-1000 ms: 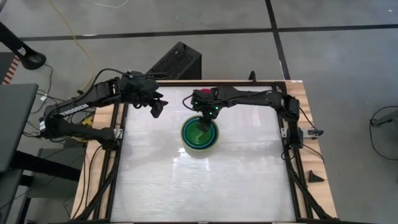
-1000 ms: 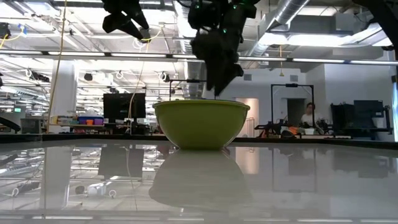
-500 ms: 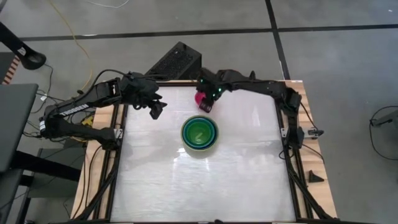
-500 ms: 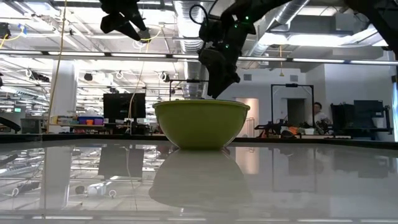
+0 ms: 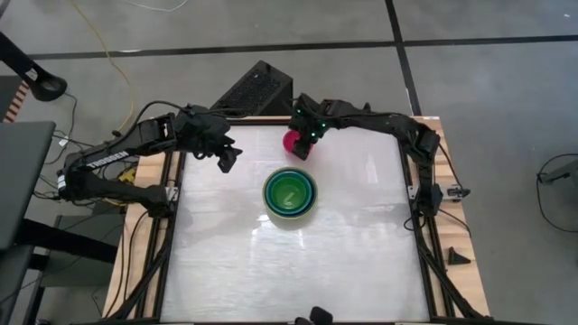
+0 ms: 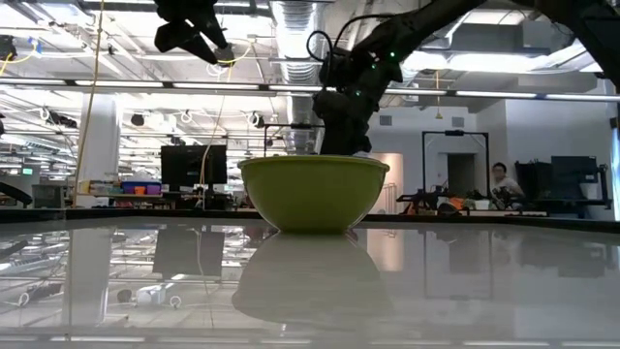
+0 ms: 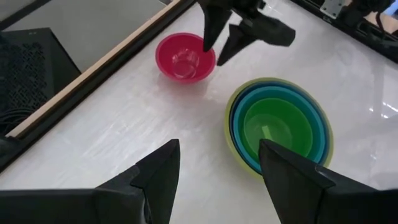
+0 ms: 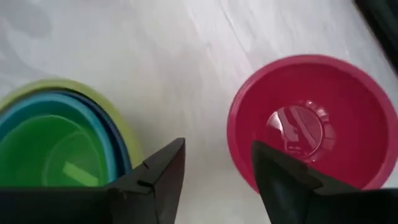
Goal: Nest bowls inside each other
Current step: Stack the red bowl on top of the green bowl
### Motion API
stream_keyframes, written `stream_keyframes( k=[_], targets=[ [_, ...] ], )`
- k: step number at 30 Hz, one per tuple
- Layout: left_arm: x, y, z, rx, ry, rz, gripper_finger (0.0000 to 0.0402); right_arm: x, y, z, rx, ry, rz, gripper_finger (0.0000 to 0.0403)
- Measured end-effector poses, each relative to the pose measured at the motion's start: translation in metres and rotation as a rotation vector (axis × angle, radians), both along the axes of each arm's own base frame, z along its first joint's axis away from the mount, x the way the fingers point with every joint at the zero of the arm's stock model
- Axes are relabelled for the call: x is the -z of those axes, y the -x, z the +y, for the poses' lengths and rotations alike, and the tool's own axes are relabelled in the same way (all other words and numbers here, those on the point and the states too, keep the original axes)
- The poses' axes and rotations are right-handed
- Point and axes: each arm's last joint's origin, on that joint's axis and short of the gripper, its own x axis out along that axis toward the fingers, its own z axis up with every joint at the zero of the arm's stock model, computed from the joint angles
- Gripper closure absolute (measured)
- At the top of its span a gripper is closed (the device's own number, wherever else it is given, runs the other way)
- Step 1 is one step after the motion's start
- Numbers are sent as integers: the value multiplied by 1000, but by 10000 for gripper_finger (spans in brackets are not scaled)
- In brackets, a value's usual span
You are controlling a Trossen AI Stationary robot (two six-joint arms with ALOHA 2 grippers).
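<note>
Four nested bowls (image 5: pixel 289 194) stand mid-table: olive-green outermost, then dark blue, light blue and green (image 7: pixel 277 127). The magenta-pink bowl (image 5: pixel 291 141) sits upright on its base near the far edge. The olive bowl (image 6: pixel 313 192) hides it in the low view. My right gripper (image 7: pixel 217 53) is open and slants down over the pink bowl's side nearest the stack. One fingertip is over the bowl's inside and the other is outside it. My left gripper (image 5: pixel 228 161) hangs open in the air at the far left, well above the table. My right gripper stands open astride the pink bowl's rim (image 8: pixel 244 155) on the side toward the stack, slanting down from above. I cannot tell whether a finger touches the rim. The bowl rests on the table.
A black box (image 5: pixel 257 86) stands just beyond the table's far edge. The wooden frame (image 5: pixel 424 122) borders the white top. Bare white table (image 5: pixel 298 271) lies in front of and on both sides of the stack. A person (image 6: pixel 500 180) is far off in the room behind.
My right gripper has risen out of the stacked bowls and gone toward the table's far edge. It has then come down over the pink bowl and tipped steeper. The stack and the pink bowl have stayed where they were.
</note>
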Motion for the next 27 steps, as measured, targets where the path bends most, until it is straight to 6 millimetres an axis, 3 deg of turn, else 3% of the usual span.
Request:
stream_keyframes(
  k=[17,27],
  targets=[
    [0,0,1,-64,21,-15,195,58,14,-3,19,1,7,178],
    [0,0,1,-88,44,-29,195,83,25,3,23,14,72,255]
  ],
)
